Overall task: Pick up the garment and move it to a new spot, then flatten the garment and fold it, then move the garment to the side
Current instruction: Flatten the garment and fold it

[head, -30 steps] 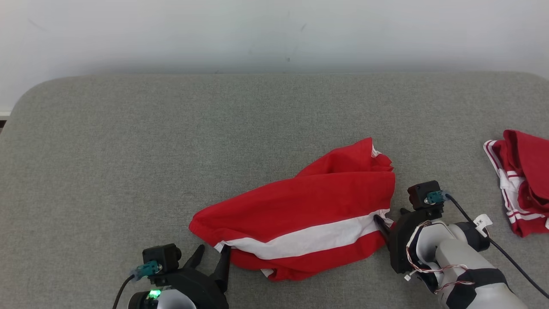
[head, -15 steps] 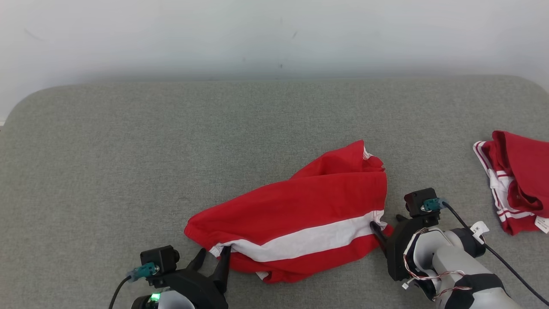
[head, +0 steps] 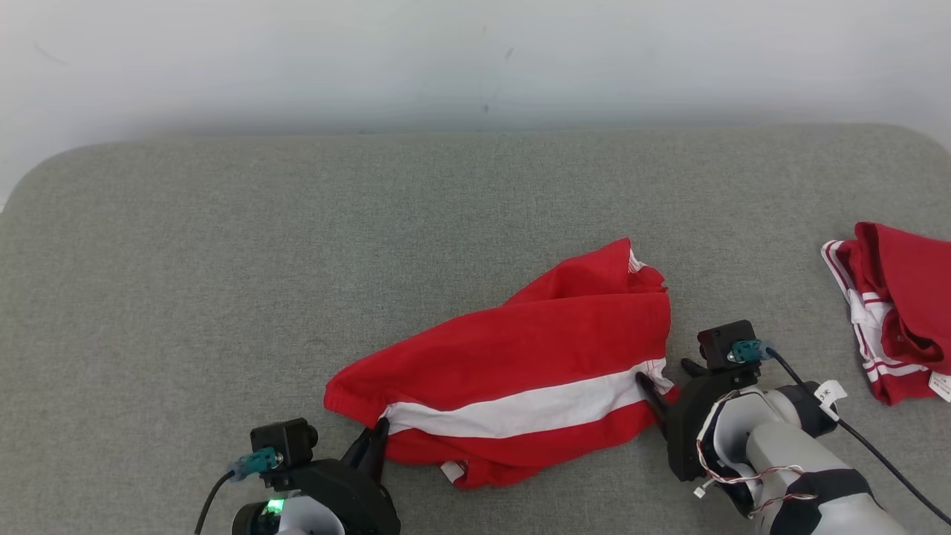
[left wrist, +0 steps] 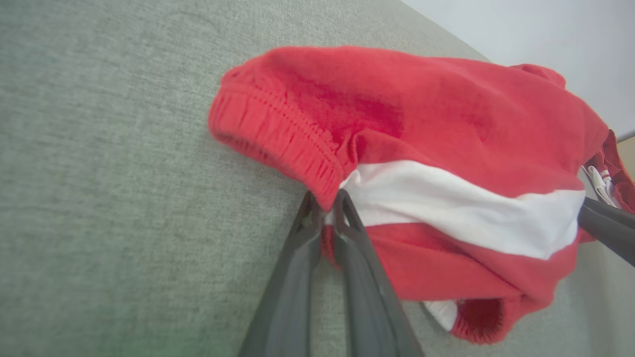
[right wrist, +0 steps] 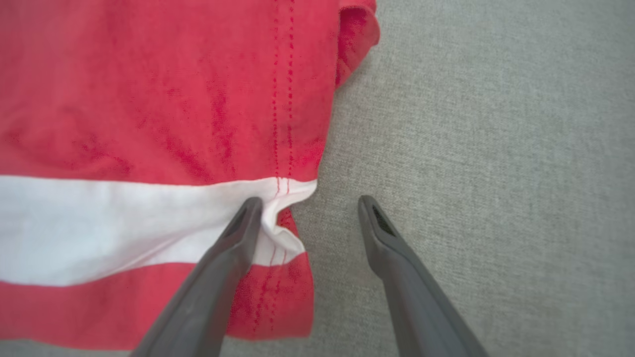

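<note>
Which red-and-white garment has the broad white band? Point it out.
The red cloth garment lying mid-surface; the other red garment, crumpled at the right, has thin white stripes.

Garment [head: 513, 357]: soft matt cloth; surface [head: 223, 245]: coarse matt woven fabric.

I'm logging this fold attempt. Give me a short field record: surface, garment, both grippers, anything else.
surface: grey fabric
garment: red with white stripe, crumpled on the surface
left gripper: shut on garment's elastic edge
right gripper: open, one finger touching garment's hem
second garment: red and white, bunched at far right
</note>
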